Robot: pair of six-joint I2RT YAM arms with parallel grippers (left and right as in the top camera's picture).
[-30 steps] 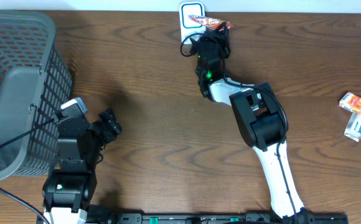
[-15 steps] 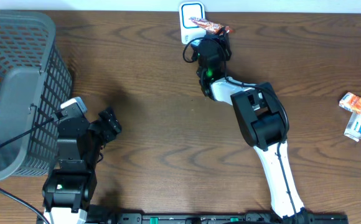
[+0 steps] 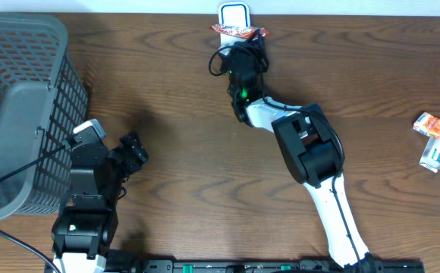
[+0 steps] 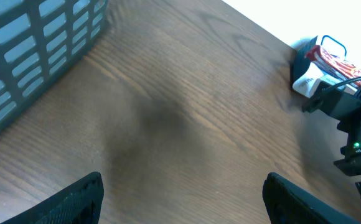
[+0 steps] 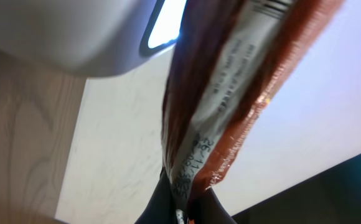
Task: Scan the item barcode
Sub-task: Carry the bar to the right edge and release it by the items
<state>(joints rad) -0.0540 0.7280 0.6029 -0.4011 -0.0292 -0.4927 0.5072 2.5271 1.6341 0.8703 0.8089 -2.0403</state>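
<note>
An orange-red snack packet [image 3: 237, 30] hangs at the table's far edge, just in front of the white, blue-rimmed scanner [image 3: 234, 13]. My right gripper [image 3: 242, 44] is shut on the packet's lower end. In the right wrist view the packet [image 5: 230, 93] rises from the shut right gripper [image 5: 183, 208], its printed white seam showing, beside the scanner's white body [image 5: 75, 31] and lit window [image 5: 166, 25]. My left gripper [image 3: 133, 150] stands open near the basket, holding nothing. The left wrist view shows its fingers [image 4: 75, 199] wide apart over bare wood, with the scanner [image 4: 306, 70] and packet [image 4: 333, 59] far off.
A grey mesh basket [image 3: 15, 106] fills the left side and also shows in the left wrist view as a grey basket wall [image 4: 31, 50]. Two small packages [image 3: 437, 141] lie at the right edge. The right arm [image 3: 311, 152] stretches across the middle.
The right gripper has carried the packet leftward along the scanner's front. The left arm has not moved.
</note>
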